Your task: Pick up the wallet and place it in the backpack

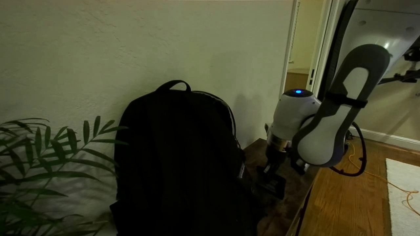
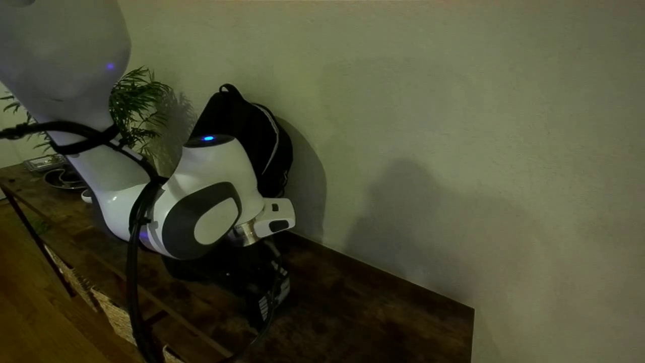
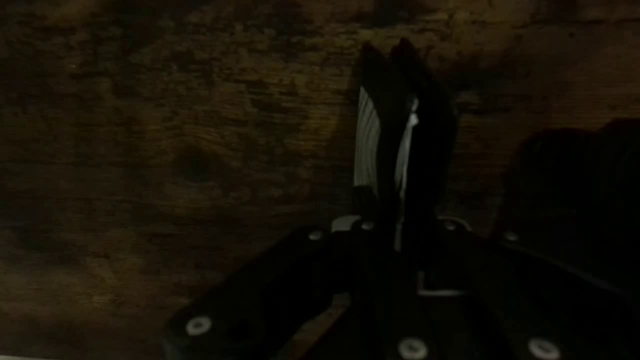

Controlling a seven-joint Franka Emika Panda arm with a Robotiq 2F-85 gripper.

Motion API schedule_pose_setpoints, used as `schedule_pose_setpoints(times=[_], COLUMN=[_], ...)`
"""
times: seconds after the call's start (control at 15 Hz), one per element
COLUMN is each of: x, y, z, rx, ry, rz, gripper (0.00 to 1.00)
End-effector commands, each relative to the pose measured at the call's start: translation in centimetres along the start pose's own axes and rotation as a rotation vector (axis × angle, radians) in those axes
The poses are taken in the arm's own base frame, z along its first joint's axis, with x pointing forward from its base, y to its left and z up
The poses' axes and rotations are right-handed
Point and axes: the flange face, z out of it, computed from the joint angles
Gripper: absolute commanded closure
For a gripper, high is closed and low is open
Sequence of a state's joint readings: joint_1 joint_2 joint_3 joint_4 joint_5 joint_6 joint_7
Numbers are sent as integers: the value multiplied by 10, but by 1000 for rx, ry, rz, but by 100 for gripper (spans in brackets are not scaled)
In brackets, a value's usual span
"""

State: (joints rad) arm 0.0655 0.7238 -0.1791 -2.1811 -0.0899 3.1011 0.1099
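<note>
Wooden tabletop [image 3: 175, 165] beneath the fingers [image 3: 366, 234], arm [image 2: 216, 166] looming above them, and here's the black backpack [image 1: 180, 157], standing near them! Between the fingers, on edge, it's the wallet [image 3: 432, 140]; they look clamped on it, one to each side. So the grasp is the step in hand, I'd judge; next it wants a steady lift, then a carry across to the backpack's mouth. But where's that mouth? No view shows it: the exterior views give only a front with its base cut off and, behind the arm, a half-covered pack. Right of the fingers in the wrist view, a dark rounded shape [image 3: 575, 190]: backpack or shadow, can't tell. Nor whether the wallet's lower edge touches the tabletop; black fingers melt into black wallet there.
</note>
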Motion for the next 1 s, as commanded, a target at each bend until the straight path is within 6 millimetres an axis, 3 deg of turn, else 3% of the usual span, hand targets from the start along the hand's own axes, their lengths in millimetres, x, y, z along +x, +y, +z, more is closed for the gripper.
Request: schedule_pose_setpoints(times=[0.0,0.4,0.93], x=[-8,-12,5], y=[7,4,-6], z=[-9,-39,-91], rx=[0,3,-44], ry=[-42,-210,-330], rz=[2,-35,-23], gripper=[93,93,93])
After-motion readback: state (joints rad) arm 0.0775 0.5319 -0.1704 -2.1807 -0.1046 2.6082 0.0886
